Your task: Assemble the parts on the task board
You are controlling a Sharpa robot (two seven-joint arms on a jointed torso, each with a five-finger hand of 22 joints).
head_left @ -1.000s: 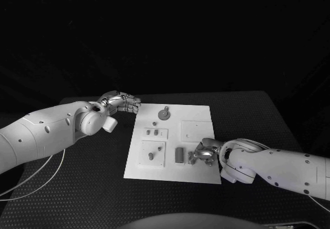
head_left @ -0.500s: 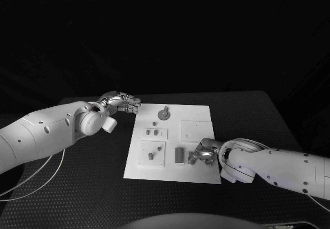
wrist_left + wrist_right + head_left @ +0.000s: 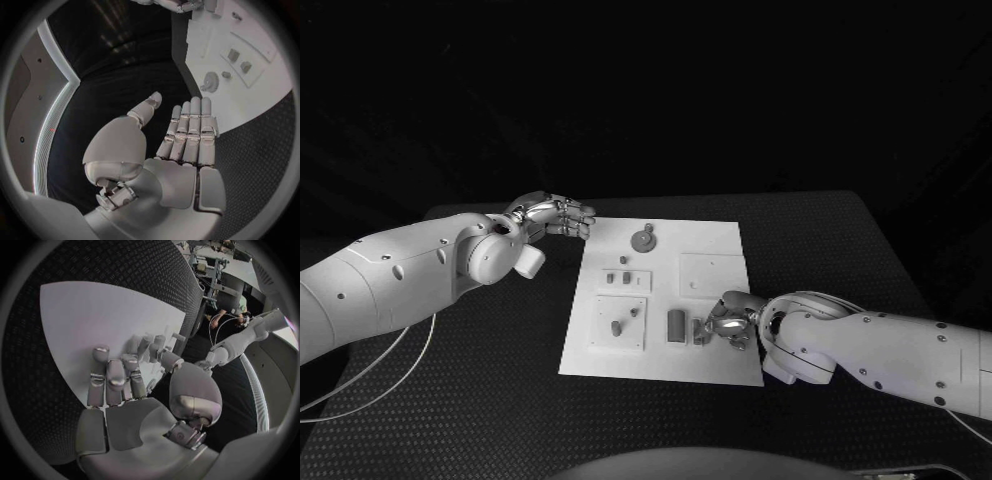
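1. Since a second ago, right hand [image 3: 728, 327] edged slightly nearer on the white rectangular task board [image 3: 718, 240], fingers curled among small grey parts [image 3: 676, 325]; whether it pinches one, I cannot tell.
2. Left hand [image 3: 181, 135] hovers spread and empty off the board on the black surface [image 3: 125, 75].
3. Right wrist view: fingers [image 3: 115, 377] hover over the board; the parts look light, stiff, best pinched by their sides.

Dim and colourless overall, with deep black surroundings swallowing the table [image 3: 877, 240] edges; bright glare off the white task board [image 3: 711, 245]; soft sheen on silver fingers [image 3: 187, 127]; strong fisheye bending and dark vignette around both wrist circles
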